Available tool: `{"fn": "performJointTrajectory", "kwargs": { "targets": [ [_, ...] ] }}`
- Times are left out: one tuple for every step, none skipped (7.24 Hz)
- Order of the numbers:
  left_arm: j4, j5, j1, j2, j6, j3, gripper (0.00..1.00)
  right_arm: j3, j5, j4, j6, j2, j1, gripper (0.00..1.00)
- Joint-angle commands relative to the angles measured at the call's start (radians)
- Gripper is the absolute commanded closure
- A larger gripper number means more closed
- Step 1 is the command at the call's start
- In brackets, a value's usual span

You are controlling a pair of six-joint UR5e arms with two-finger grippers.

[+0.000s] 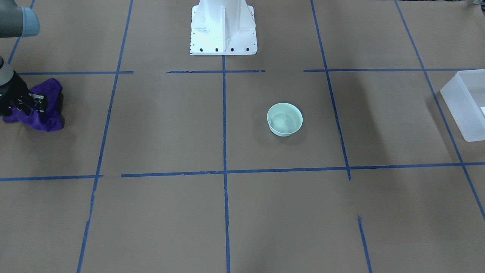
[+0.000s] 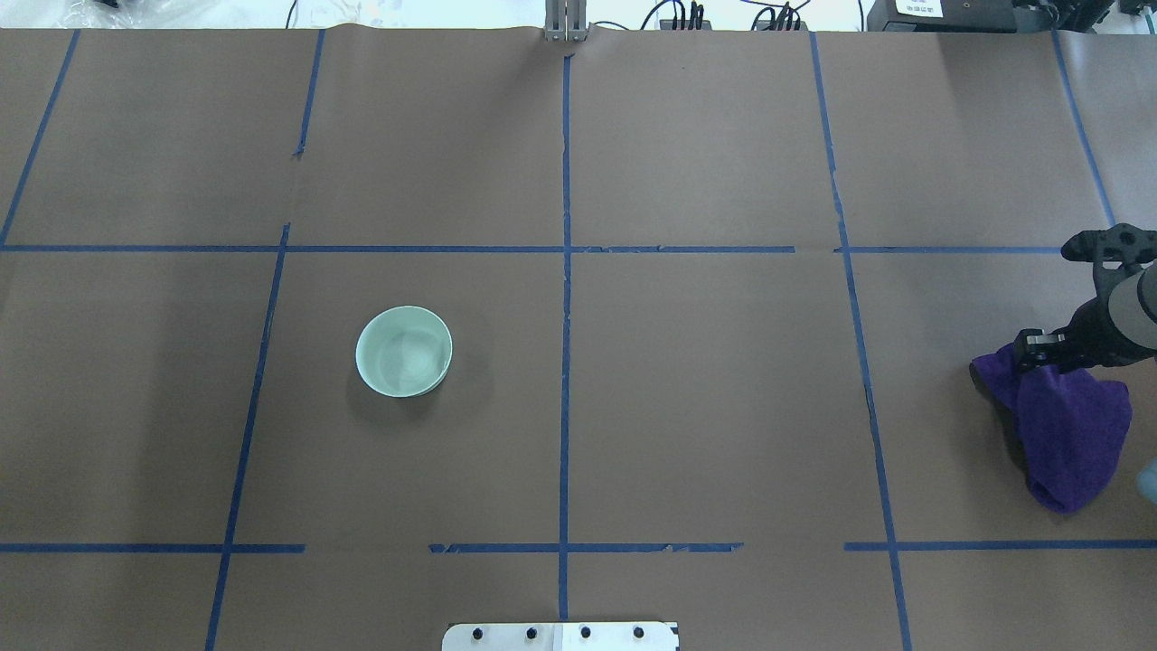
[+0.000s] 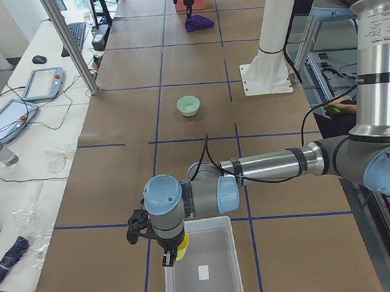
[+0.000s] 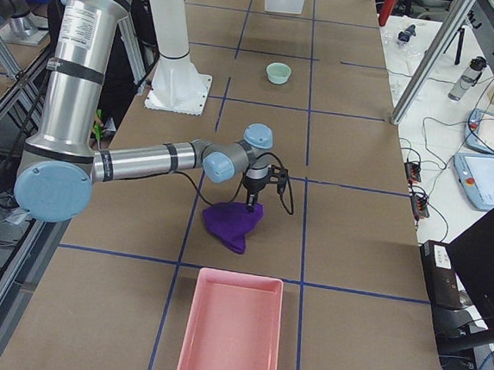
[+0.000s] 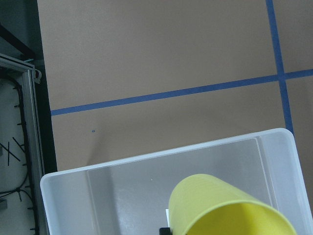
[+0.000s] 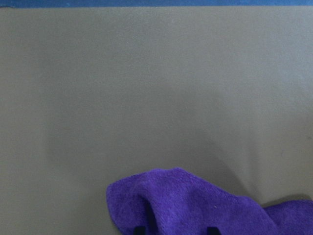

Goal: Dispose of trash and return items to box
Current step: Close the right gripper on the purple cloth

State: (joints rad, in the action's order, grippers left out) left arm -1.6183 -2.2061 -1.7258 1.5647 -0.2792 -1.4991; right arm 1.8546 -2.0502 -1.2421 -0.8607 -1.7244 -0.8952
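**Cup hangs over the box**

Your left gripper is clamped on the yellow cup, which is smooth, tapered plastic. The frosted, straight-walled box lies directly beneath it, with its long axis running 12 to 6 o'clock in the wrist view. Lowering and letting go looks like your next call. At 3 o'clock overhead, your right gripper seems open over a fuzzy purple cloth.

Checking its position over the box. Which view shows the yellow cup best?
Left wrist-mounted: the yellow cup fills the foreground, above the box. Exterior left shows it small and partly hidden; other views miss it.
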Motion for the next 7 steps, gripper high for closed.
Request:
{"fn": "performJointTrajectory", "kwargs": {
  "targets": [
    [0.000, -0.001, 0.000, 0.000, -0.001, -0.004, 1.00, -0.049, 0.013, 0.000, 0.006, 0.020, 0.021, 0.00],
    [0.000, -0.001, 0.000, 0.000, -0.001, -0.007, 1.00, -0.058, 0.012, 0.000, 0.009, 0.022, 0.021, 0.12],
    [0.000, -0.001, 0.000, 0.000, -0.001, -0.009, 1.00, -0.058, 0.007, 0.000, 0.011, 0.022, 0.021, 0.76],
    [0.000, -0.001, 0.000, 0.000, -0.001, -0.015, 1.00, -0.057, 0.008, 0.000, 0.011, 0.019, 0.021, 1.00],
    [-0.002, -0.001, 0.000, 0.000, -0.001, -0.015, 1.00, -0.055, 0.010, 0.001, 0.011, 0.016, 0.019, 1.00],
    [0.000, -0.001, 0.000, 0.000, -0.001, -0.015, 1.00, -0.054, 0.005, 0.001, 0.011, 0.016, 0.016, 1.00],
    [-0.002, -0.001, 0.000, 0.000, -0.003, -0.013, 1.00, -0.045, -0.001, 0.001, 0.012, 0.014, -0.002, 1.00]
  ]
}}
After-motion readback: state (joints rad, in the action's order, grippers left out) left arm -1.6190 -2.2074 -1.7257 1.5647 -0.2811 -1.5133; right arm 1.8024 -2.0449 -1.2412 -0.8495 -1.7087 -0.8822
